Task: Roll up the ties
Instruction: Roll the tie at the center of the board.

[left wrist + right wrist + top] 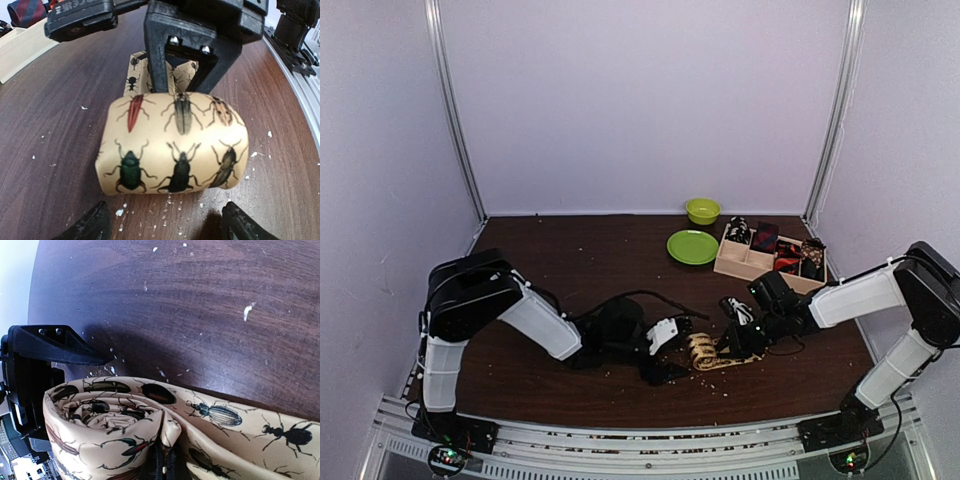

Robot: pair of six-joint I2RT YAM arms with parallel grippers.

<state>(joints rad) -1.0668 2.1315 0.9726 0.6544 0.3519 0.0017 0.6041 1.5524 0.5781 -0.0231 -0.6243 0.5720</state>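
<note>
The tan tie (706, 352), printed with beetles, lies near the table's front centre, mostly wound into a roll (172, 145). Its loose tail runs off to the right (250, 425). My right gripper (735, 340) is shut on the tie where the tail meets the roll; in the right wrist view its dark fingers (167, 465) pinch a fold at the roll's outer side, and in the left wrist view it (182, 50) stands over the roll's far side. My left gripper (165, 230) is open, its fingertips (85, 227) spread wider than the roll and just short of its near side, not touching.
A wooden compartment tray (745, 268) with several small rolled ties stands at the back right; its corner (20, 45) shows with a red-blue striped tie (27, 10). A green plate (692, 246) and green bowl (703, 210) sit behind. White crumbs dot the tabletop.
</note>
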